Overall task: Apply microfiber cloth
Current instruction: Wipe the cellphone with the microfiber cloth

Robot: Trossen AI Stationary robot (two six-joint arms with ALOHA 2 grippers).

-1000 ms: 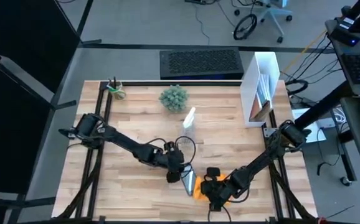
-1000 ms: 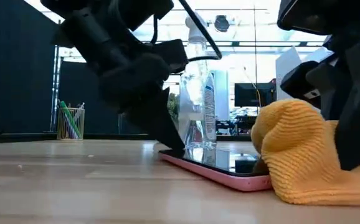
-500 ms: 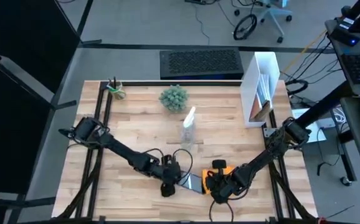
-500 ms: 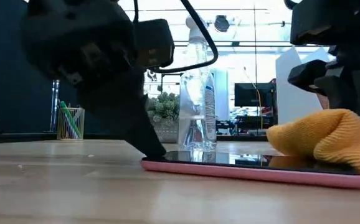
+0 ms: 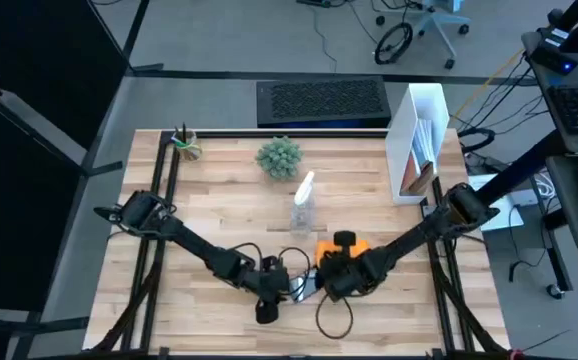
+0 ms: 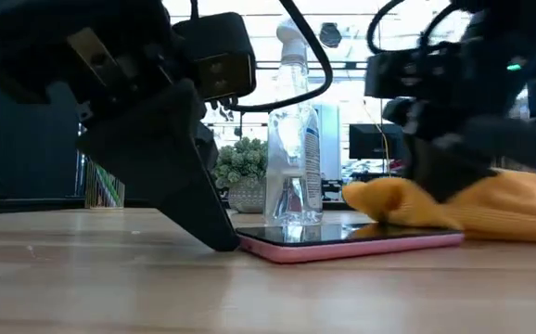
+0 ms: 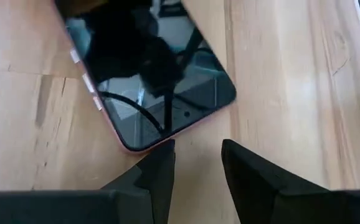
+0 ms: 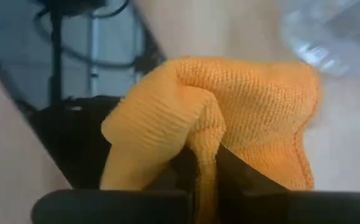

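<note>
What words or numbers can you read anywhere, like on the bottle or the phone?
None can be read.
Spray bottle: its blue label carries print, too small and blurred to read.
Phone: dark screen shows only reflections, no text.
Microfiber cloth: plain orange, no tag visible.
White box: no readable lettering.

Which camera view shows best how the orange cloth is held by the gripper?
The right wrist view: the microfiber cloth fills it, bunched and pinched between the right gripper fingers. The low view shows the cloth lying on the pink-cased phone. The high view shows only a small orange patch. The left wrist view shows no cloth.
</note>
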